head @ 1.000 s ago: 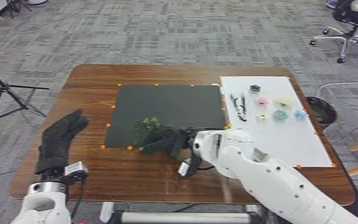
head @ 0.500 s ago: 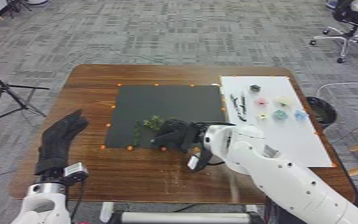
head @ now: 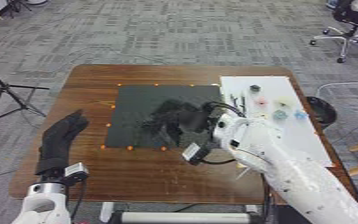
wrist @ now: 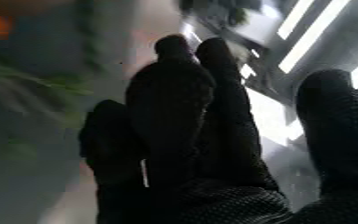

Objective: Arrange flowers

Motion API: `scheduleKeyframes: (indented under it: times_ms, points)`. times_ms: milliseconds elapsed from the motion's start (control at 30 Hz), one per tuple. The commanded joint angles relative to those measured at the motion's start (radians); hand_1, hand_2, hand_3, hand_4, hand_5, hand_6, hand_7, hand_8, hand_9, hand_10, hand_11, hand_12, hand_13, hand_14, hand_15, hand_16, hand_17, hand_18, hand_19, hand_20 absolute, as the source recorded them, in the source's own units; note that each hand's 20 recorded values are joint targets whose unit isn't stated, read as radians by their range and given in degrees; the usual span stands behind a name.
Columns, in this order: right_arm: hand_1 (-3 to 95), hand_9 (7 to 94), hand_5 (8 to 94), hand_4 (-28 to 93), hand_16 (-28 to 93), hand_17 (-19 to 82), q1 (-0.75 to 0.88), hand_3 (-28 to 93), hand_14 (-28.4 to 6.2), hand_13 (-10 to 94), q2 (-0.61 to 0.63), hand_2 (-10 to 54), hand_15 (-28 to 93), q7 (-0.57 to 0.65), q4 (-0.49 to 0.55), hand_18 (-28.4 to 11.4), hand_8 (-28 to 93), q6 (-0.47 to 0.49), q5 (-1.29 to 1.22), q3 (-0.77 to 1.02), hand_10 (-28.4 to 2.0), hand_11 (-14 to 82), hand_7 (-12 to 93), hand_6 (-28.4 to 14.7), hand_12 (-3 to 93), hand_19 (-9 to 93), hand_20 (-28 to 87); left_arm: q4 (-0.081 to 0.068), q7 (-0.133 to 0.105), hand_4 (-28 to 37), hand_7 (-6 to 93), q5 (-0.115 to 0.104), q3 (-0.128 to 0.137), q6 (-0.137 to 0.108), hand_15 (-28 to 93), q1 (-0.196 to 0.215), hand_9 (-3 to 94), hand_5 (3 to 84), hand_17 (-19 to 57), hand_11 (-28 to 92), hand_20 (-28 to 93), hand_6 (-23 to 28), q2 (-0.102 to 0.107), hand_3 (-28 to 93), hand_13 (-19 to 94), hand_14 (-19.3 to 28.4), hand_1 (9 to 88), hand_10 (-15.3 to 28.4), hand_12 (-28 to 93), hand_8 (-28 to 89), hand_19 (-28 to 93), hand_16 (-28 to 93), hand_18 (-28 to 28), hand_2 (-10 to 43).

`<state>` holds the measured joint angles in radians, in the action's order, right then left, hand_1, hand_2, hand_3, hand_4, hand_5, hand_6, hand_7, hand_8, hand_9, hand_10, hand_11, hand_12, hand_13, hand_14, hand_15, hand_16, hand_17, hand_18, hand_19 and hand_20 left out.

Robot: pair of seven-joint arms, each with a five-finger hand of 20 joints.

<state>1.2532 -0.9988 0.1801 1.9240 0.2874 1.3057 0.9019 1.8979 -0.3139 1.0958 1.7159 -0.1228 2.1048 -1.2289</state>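
R wrist vw: grn sprigs [wrist: 42,85] near R hand [head: 180,117], fingers partly curled, loosely spread. Head vw: pink flwr [head: 261,101] betw 2 & 3 o'clock of it, on wht sheet [head: 295,145].

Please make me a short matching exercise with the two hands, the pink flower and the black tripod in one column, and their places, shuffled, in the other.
1. Left hand
2. Right hand
3. Pink flower
4. Black tripod

A. On the white sheet
B. On the floor beside the table
C. Over the brown wood, left of the dark sheet
D. Over the dark sheet

Pairs: 1-C, 2-D, 3-A, 4-B
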Motion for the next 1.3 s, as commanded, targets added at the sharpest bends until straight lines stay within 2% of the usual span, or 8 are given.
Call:
scheduleKeyframes:
  times_ms: [33, 133, 200, 267, 433, 667, 967, 1300]
  points:
    - [30.3, 73.8, 65.0, -9, 34, 50, -0.004, 59, -5.5, 84, 0.161, -2.6, 54, -0.036, 0.108, -17.0, -4, -0.434, 0.353, 0.111, -13.7, 16.9, 21, -2.0, 21.1, 92, 54, 0.011, -0.006, -28.3, 10.8, 0.002, 0.004, 0.009, 17, 0.015, 44.0, 46.0, 3.1, 17, 16, 3.4, -0.007, 72, 36, 17.3, 17.6, 13.5, 12, -6, 12, 3, 13.6, 4.5]
    - [30.7, 71.3, 63.2, -10, 35, 45, 0.044, 63, -7.4, 78, 0.222, -7.4, 53, -0.056, 0.075, -17.9, -4, -0.478, 0.501, 0.188, -13.9, 18.9, 23, -2.5, 23.3, 87, 54, 0.015, -0.003, -28.3, 10.8, 0.0, 0.006, 0.006, 17, 0.022, 44.0, 45.9, 3.1, 17, 16, 3.4, -0.007, 73, 36, 17.2, 17.6, 13.5, 12, -6, 12, 3, 13.6, 4.6]
    - [31.2, 66.1, 59.2, -11, 35, 39, 0.081, 65, -9.7, 72, 0.255, -9.1, 53, -0.06, 0.036, -19.4, -4, -0.496, 0.618, 0.237, -14.4, 18.0, 24, -3.1, 23.1, 82, 56, 0.013, 0.001, -28.3, 10.8, 0.001, 0.004, 0.008, 17, 0.017, 44.0, 45.9, 3.1, 17, 16, 3.4, -0.005, 72, 36, 17.3, 17.7, 13.5, 12, -6, 12, 3, 13.6, 4.5]
    - [31.4, 63.7, 57.1, -12, 34, 38, 0.11, 66, -10.2, 71, 0.275, -9.4, 53, -0.058, -0.009, -20.0, -5, -0.504, 0.693, 0.276, -14.4, 16.9, 24, -2.9, 23.1, 80, 57, 0.013, 0.004, -28.3, 10.8, 0.001, 0.003, 0.007, 17, 0.016, 44.0, 45.9, 3.1, 17, 16, 3.4, -0.005, 73, 36, 17.2, 17.7, 13.5, 12, -6, 12, 4, 13.6, 4.5]
    - [31.4, 61.7, 55.8, -12, 34, 39, 0.136, 66, -10.0, 73, 0.254, -9.5, 58, 0.022, -0.089, -20.5, -5, -0.498, 0.66, 0.303, -14.6, 15.4, 22, -2.8, 22.9, 83, 59, 0.016, 0.01, -28.3, 10.7, 0.003, 0.005, 0.004, 17, 0.021, 44.0, 45.9, 3.2, 17, 16, 3.4, -0.003, 73, 36, 17.2, 17.7, 13.5, 12, -6, 12, 4, 13.6, 4.5]
    - [28.7, 65.7, 59.2, -12, 34, 43, 0.113, 62, -8.6, 77, 0.196, -9.5, 60, 0.15, -0.175, -20.9, -4, -0.452, 0.792, 0.211, -15.8, 17.4, 19, -4.3, 23.0, 88, 57, 0.017, 0.015, -28.3, 10.7, 0.006, 0.0, 0.011, 17, 0.015, 44.0, 45.9, 3.2, 17, 16, 3.4, -0.004, 72, 36, 17.2, 17.8, 13.5, 12, -6, 12, 4, 13.6, 4.6]
    - [27.6, 77.4, 69.0, -12, 36, 53, -0.066, 59, -5.1, 85, 0.156, -9.5, 62, 0.244, -0.251, -19.5, -2, -0.273, 0.84, 0.036, -13.7, 28.3, 18, -4.8, 27.6, 93, 59, 0.022, 0.014, -28.3, 10.6, 0.006, -0.003, 0.006, 17, 0.016, 44.0, 45.8, 3.1, 17, 16, 3.3, -0.004, 72, 36, 17.2, 17.8, 13.5, 12, -6, 12, 4, 13.6, 4.6]
    - [29.0, 79.4, 71.3, -12, 37, 56, -0.172, 58, -3.7, 87, 0.138, -9.5, 62, 0.265, -0.314, -18.3, -2, -0.152, 0.873, -0.054, -13.3, 28.8, 17, -5.2, 28.0, 93, 60, 0.026, 0.013, -28.3, 10.7, 0.003, -0.004, 0.004, 17, 0.023, 44.0, 45.8, 3.1, 17, 16, 3.3, -0.008, 72, 36, 17.1, 17.9, 13.5, 12, -6, 12, 4, 13.6, 4.5]
